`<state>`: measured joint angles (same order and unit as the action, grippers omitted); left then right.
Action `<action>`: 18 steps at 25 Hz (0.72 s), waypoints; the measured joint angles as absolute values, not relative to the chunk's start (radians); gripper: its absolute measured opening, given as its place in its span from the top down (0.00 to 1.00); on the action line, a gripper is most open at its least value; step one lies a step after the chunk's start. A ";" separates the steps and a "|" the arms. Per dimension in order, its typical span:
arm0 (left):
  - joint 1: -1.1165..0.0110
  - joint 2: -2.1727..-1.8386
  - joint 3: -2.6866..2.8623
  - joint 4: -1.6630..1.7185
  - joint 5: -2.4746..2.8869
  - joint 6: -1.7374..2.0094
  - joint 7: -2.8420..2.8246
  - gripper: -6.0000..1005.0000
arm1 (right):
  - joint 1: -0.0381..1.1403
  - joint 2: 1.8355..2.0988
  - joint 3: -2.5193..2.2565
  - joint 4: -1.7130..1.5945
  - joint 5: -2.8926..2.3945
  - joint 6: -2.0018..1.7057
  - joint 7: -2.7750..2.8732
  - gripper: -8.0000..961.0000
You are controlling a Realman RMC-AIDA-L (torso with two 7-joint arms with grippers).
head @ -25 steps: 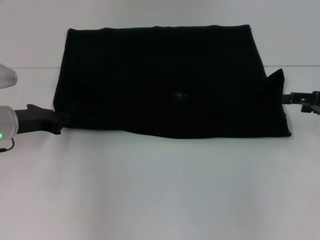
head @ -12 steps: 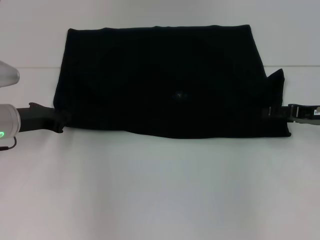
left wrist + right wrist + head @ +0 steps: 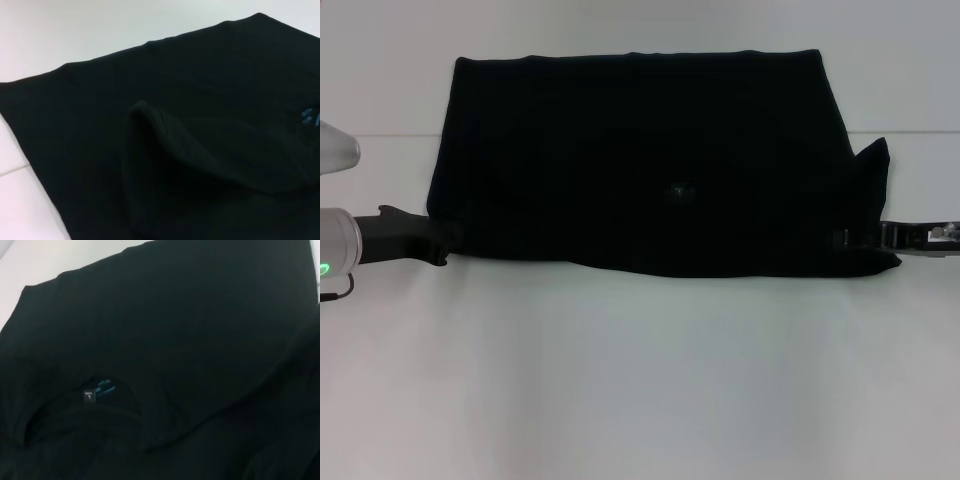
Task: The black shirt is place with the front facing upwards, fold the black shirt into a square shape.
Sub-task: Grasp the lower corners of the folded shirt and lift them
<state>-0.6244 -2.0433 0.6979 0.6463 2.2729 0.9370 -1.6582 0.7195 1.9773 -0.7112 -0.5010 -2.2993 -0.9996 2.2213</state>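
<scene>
Even, diffuse overhead light renders the plain white matte table surface [image 3: 640, 380] bright and nearly shadowless. Against it, the large black soft-fabric shirt [image 3: 650, 160] is underexposed; folds and seams across it barely register in the head view. A thin soft shadow lines its near edge. In the wrist views the shirt's cloth [image 3: 200, 125] fills the frame dimly, only shallow highlights marking its ridges and small neck label [image 3: 89, 396].

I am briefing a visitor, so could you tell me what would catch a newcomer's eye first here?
The black shirt, folded into a wide dark slab, dominates the far middle of the white table. The left gripper meets its near left corner and the right gripper reaches onto its near right corner. The right wrist view shows the neck label.
</scene>
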 joint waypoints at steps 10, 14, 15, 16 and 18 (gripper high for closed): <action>-0.620 -2.043 0.698 0.646 2.273 0.940 -1.658 0.99 | 0.705 1.977 -0.701 -0.509 -2.292 -1.004 2.193 0.55; -0.618 -2.044 0.697 0.646 2.272 0.941 -1.658 0.99 | 0.686 1.978 -0.698 -0.538 -2.285 -1.023 2.192 0.69; -0.618 -2.044 0.697 0.646 2.272 0.941 -1.658 0.99 | 0.680 1.978 -0.697 -0.546 -2.282 -1.029 2.192 0.72; -0.617 -2.044 0.696 0.646 2.272 0.941 -1.658 0.99 | 0.671 1.978 -0.696 -0.556 -2.278 -1.037 2.192 0.75; -0.616 -2.044 0.693 0.646 2.271 0.940 -1.658 0.99 | 0.657 1.978 -0.691 -0.569 -2.267 -1.047 2.187 0.81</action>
